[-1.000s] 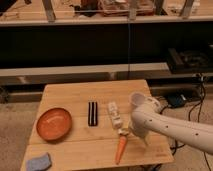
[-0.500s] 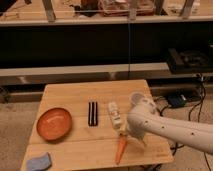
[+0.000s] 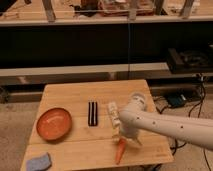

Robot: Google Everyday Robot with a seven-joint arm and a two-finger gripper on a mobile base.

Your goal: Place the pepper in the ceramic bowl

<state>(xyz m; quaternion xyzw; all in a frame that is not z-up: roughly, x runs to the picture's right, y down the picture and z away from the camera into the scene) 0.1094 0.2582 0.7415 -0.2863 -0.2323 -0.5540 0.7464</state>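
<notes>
The pepper (image 3: pixel 120 150) is a small orange tapered item lying near the front edge of the wooden table (image 3: pixel 75 95), to the right of centre. The ceramic bowl (image 3: pixel 53 123) is a wide orange-red dish at the table's left, with nothing visible in it. My gripper (image 3: pixel 124 137) hangs from the white arm (image 3: pixel 170 127), which reaches in from the right. It points down directly over the pepper's upper end, at or very near it. The arm hides part of that spot.
A white tube-like item (image 3: pixel 113 116) lies just left of the arm. A black ribbed item (image 3: pixel 92 113) lies mid-table. A blue sponge (image 3: pixel 38 162) sits at the front left corner. Dark shelving (image 3: pixel 100 45) stands behind the table, and cables (image 3: pixel 175 100) lie on the floor at right.
The arm has shifted slightly left over the pepper. The pepper, the bowl and the other items have not moved.
</notes>
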